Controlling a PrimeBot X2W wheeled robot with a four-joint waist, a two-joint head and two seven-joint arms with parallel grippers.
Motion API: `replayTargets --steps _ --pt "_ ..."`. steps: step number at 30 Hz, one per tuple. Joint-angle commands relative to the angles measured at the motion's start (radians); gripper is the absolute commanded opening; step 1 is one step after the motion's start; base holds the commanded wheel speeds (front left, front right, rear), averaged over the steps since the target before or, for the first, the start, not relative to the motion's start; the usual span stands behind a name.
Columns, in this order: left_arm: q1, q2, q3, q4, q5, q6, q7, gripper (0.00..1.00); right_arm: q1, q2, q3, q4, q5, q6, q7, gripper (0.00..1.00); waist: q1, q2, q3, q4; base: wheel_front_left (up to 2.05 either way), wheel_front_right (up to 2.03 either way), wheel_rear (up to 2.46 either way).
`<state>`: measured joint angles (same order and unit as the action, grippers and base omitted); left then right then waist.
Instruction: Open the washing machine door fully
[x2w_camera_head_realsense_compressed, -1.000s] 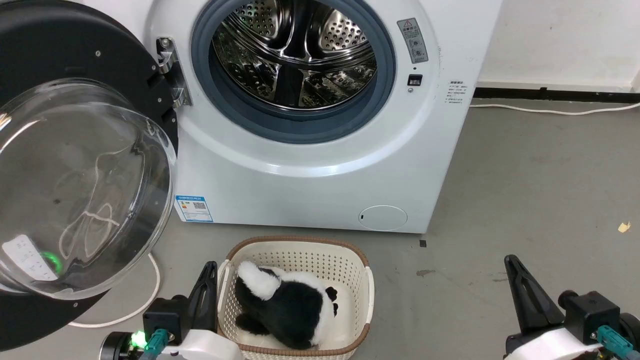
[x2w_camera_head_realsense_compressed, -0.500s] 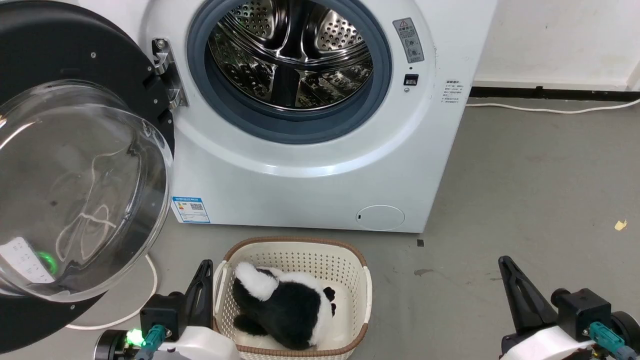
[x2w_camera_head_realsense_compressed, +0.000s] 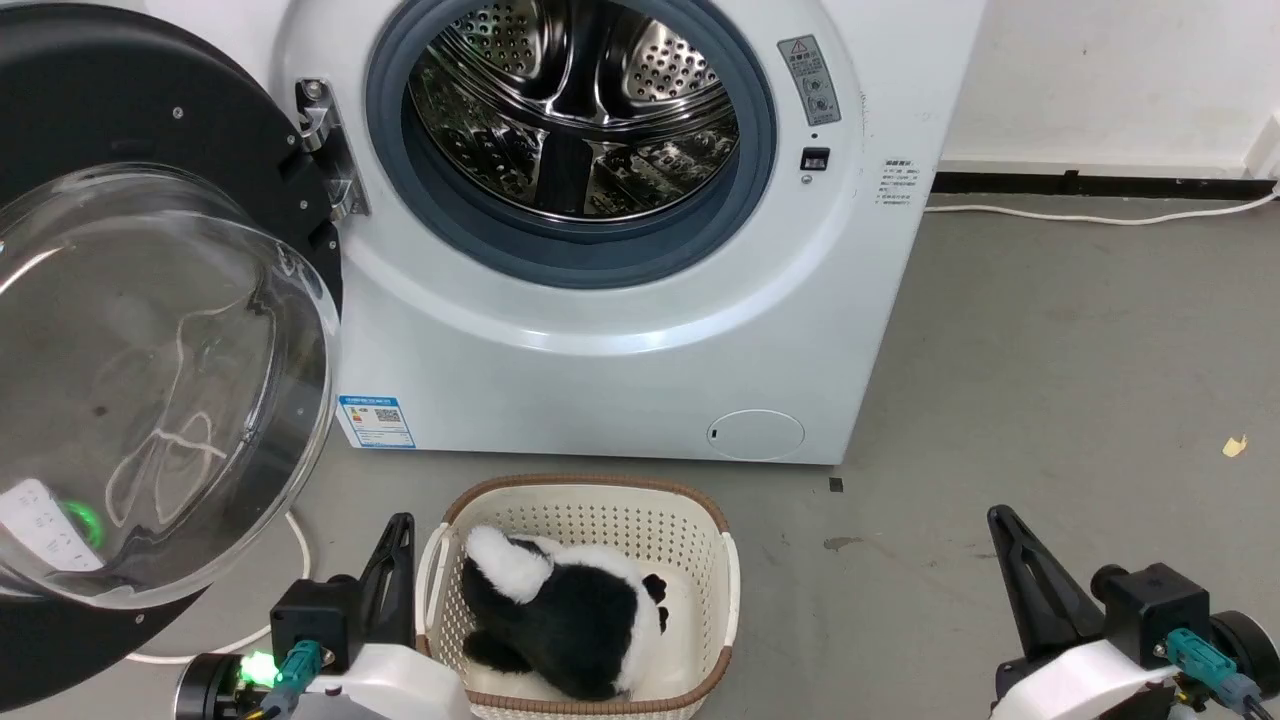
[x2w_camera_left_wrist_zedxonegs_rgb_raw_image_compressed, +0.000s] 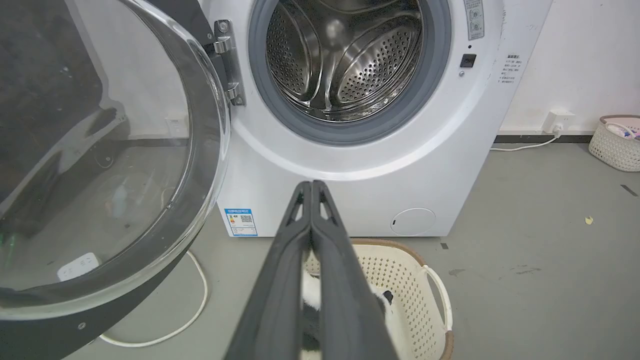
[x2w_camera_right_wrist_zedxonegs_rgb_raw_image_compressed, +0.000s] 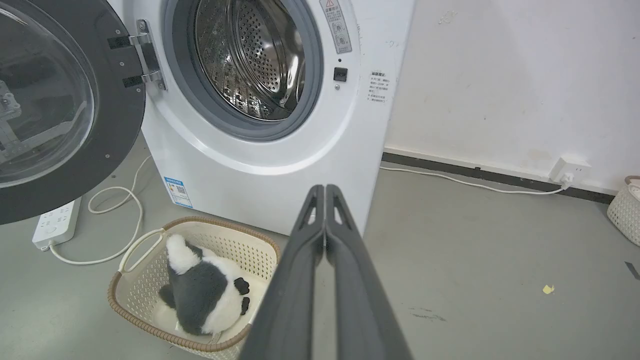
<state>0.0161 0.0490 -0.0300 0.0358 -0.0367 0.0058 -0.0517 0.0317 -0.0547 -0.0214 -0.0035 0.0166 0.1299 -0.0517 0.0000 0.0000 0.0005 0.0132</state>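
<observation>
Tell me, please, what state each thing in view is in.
washing machine door: swung wide open.
drum: exposed, nothing visible inside.
small round flap: closed.
basket: upright, holding plush toy.
left gripper: shut, empty.
right gripper: shut, empty.

- Your left side's crowded: the washing machine door (x2w_camera_head_realsense_compressed: 120, 90) hangs wide, its glass bowl (x2w_camera_head_realsense_compressed: 150, 380) bulging toward you.
- The basket (x2w_camera_head_realsense_compressed: 590, 490) sits low, right before the drum mouth (x2w_camera_head_realsense_compressed: 570, 120).
- On your right, the floor (x2w_camera_head_realsense_compressed: 1050, 350) gives open room.
</observation>
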Motion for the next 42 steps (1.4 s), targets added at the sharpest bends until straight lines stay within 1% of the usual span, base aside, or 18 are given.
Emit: replayTargets --steps 1,22,42 --pt "-0.012 0.001 0.008 -0.010 0.012 -0.003 0.012 0.00 -0.016 0.004 0.006 0.003 -0.008 0.001 0.011 0.00 0.0000 0.0000 0.000 -0.002 0.00 0.00 0.00" --pt "-0.016 0.001 0.030 -0.036 0.037 -0.006 0.052 0.00 -0.032 0.005 0.021 0.004 -0.017 0.001 0.052 0.00 0.0000 0.0000 -0.001 -0.013 0.00 0.00 0.00" --pt "-0.016 0.001 0.030 -0.036 0.037 -0.006 0.052 0.00 -0.032 0.005 0.021 0.004 -0.017 0.001 0.052 0.00 0.0000 0.0000 -0.001 -0.013 0.00 0.00 0.00"
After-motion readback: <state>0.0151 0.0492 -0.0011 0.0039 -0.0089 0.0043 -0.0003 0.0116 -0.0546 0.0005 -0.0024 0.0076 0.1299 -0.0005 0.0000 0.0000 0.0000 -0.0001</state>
